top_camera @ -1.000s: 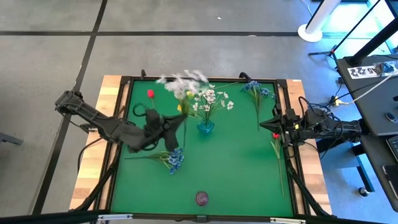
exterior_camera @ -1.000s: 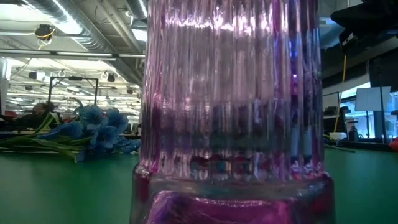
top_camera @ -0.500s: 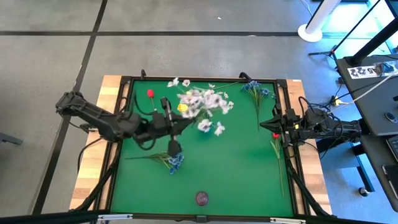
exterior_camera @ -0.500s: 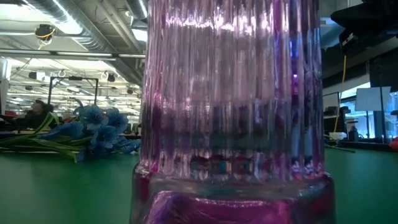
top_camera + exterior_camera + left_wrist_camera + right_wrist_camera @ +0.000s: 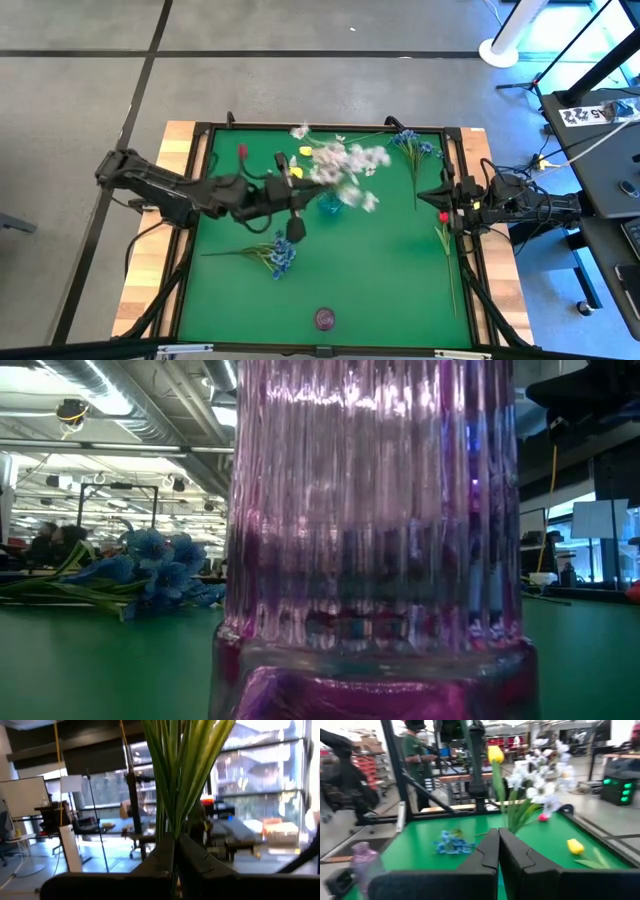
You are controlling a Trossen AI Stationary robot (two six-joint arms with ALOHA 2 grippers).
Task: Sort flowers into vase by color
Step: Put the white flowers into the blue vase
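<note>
- Above the desk (image 5: 400, 290) middle, the left pincer (image 5: 292, 192) pinches the green stems of the white spray (image 5: 340, 165), blossoms swung out over the blue vase (image 5: 328, 205).
- White spray looks light and top-heavy; thin stems likely flex, so a grip low on the bunched stems seems best.
- Blue flowers (image 5: 280, 256) lie near the left arm; more blue flowers lie at the far edge.
- Right pincer (image 5: 498, 851) waits at the right edge, pressed together, empty.
- Purple vase (image 5: 324, 318) stands near the front edge.
</note>
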